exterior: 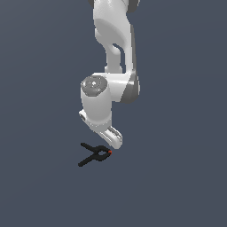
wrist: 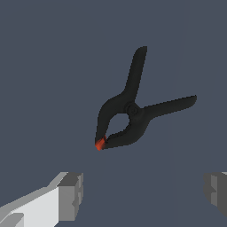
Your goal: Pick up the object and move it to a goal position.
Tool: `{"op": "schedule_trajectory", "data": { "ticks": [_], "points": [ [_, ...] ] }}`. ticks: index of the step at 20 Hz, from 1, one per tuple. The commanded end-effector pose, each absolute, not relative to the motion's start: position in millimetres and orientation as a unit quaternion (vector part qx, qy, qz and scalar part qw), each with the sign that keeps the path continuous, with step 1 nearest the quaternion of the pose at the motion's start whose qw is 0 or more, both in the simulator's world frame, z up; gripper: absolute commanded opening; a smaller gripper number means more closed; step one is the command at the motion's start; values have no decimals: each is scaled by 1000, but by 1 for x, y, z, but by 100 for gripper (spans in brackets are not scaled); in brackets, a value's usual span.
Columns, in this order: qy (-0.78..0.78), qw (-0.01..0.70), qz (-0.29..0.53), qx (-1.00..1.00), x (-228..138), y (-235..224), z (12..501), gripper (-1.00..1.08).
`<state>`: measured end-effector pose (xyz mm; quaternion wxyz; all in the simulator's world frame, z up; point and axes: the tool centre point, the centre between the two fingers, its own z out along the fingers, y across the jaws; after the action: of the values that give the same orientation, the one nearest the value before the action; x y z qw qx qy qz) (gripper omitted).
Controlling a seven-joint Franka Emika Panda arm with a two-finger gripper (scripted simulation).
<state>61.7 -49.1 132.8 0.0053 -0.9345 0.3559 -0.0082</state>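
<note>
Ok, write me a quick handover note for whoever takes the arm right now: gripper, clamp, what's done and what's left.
Gripper: open and empty, fingers spread wide, poised well above the floor.
Spring clamp: lies flat on the floor, untouched, handles splayed towards the exterior view's left and red-orange tip towards its right, below the gripper.
Done: approach only, no grasp yet.
Left: centre over the clamp, lower, close on it, lift, and carry it to the goal. No goal marker shows in either view.

No readable text, label, brand, number or sign appears on anything in either view.
</note>
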Motion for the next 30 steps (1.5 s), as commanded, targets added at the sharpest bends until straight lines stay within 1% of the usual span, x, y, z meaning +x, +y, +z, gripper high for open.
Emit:
{"op": "schedule_trajectory", "data": {
  "ticks": [1, 18, 30],
  "points": [
    [393, 6, -7, -920, 66, -54, 127, 100],
    [612, 3, 0, -791, 89, -82, 86, 100],
    [681, 0, 0, -733, 96, -91, 70, 100]
  ]
}}
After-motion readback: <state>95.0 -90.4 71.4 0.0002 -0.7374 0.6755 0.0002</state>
